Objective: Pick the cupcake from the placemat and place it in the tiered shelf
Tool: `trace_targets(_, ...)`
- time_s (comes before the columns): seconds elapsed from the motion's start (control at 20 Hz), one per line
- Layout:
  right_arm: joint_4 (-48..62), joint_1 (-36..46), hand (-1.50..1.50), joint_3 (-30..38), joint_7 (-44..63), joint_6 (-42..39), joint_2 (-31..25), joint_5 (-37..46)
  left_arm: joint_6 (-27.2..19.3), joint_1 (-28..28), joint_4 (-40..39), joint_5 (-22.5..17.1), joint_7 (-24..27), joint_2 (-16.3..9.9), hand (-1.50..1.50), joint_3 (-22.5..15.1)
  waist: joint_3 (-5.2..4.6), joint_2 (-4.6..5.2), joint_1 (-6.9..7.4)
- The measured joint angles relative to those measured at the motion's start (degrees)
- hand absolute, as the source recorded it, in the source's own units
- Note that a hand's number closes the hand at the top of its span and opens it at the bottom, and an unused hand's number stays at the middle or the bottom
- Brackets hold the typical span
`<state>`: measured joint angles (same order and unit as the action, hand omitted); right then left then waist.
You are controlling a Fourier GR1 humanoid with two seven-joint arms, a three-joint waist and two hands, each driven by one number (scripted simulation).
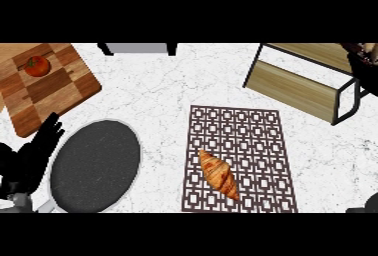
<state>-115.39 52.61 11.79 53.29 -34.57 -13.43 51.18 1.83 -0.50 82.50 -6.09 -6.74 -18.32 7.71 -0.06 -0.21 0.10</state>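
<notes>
A brown lattice placemat [251, 135] lies at the centre right, and only a croissant [219, 175] rests on it. The wooden tiered shelf [295, 85] with a black frame stands at the back right. My right hand [364, 70] shows at the right edge over the shelf's end, its dark fingers curled. A small brownish ridged thing [360, 48] peeks out at the top of them; it looks like the cupcake, mostly hidden. My left hand [33, 155] rests open at the left edge, fingers up, beside the pan.
A dark grey pan [94, 166] with a pale rim lies front left. A chequered wooden cutting board [52, 90] at the back left carries a tomato [37, 66]. A grey object [136, 48] stands at the back edge. A dark shape [371, 202] shows at the lower right corner.
</notes>
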Motion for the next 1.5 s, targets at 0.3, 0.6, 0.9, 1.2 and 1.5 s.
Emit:
trace_targets(0.3,8.4,3.7,1.5,2.3,-1.8,-1.1,-4.5,0.8,0.9,0.5,-1.2,0.0,0.4,-0.3,0.0,0.8,0.0,0.13,0.12)
trace_targets(0.6,17.5,5.8,1.5,2.8,-4.3,0.9,-9.3,3.5,1.1,-0.3,-0.3,0.4,0.5,0.5,0.0,0.9,0.04,0.22,0.38)
trace_targets(0.9,27.3,6.5,1.5,2.7,-8.5,6.9,-12.5,5.7,1.7,0.1,-1.9,1.2,2.0,0.8,0.0,1.2,0.04,0.31,0.44)
trace_targets(1.2,37.4,5.1,1.5,4.9,-14.3,16.2,-13.5,5.6,2.2,0.3,-2.1,1.5,2.0,0.9,0.0,1.7,0.06,0.36,0.55)
trace_targets(1.5,45.2,4.8,-1.5,7.0,-15.8,23.3,-14.0,5.9,2.0,2.2,-1.6,1.7,-0.2,1.0,0.0,1.9,0.06,0.41,0.62)
